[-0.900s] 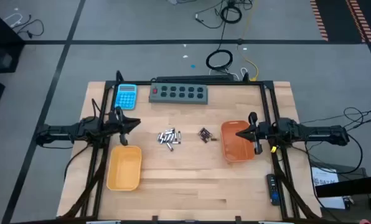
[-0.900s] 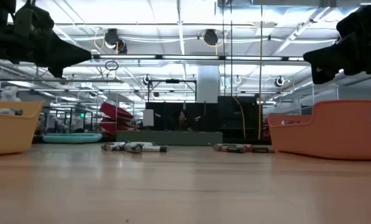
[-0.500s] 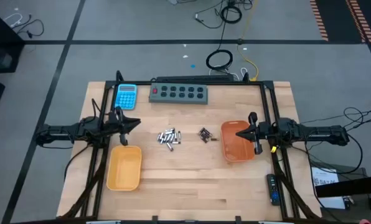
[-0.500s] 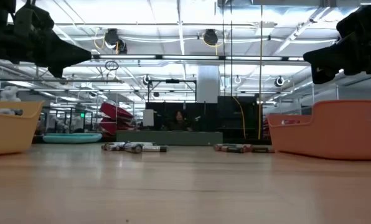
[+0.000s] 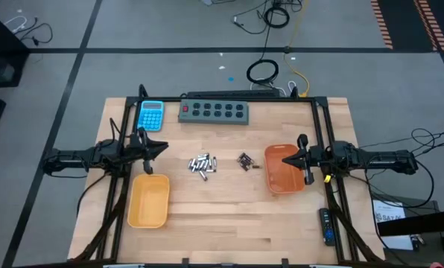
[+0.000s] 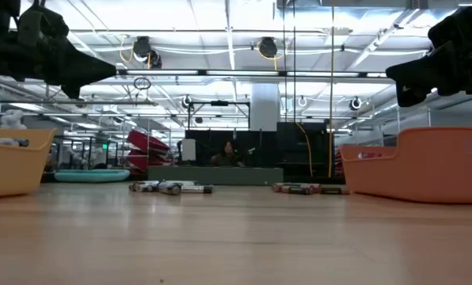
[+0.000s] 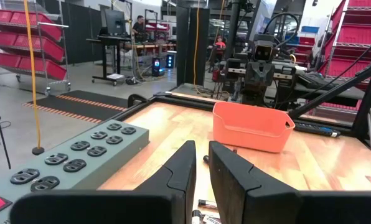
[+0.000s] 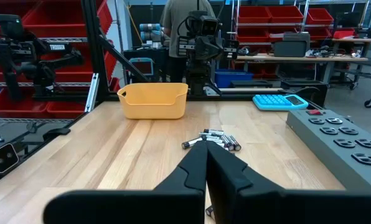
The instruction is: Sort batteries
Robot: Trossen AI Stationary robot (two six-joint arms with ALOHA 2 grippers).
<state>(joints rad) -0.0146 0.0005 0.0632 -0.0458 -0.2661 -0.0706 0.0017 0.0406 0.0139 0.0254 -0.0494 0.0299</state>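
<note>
The batteries lie mid-table in two small heaps: silvery cells (image 5: 203, 164) and, to their right, smaller dark cells (image 5: 245, 161). The low view shows the same heaps, silvery (image 6: 171, 188) and dark (image 6: 299, 188). A yellow tray (image 5: 149, 201) stands near left and an orange tray (image 5: 284, 179) at the right. My left gripper (image 5: 165, 147) (image 7: 202, 146) hangs above the table, left of the silvery heap, fingers nearly together with only a thin slit and nothing in it. My right gripper (image 5: 284, 158) (image 8: 205, 146) hovers shut over the orange tray, pointing toward the heaps.
A blue calculator (image 5: 151, 115) and a grey power strip (image 5: 214, 111) lie along the far edge. Dark frame rails run down both sides of the table. Bare wood lies between the trays and toward the near edge. A person stands beyond the table in the right wrist view.
</note>
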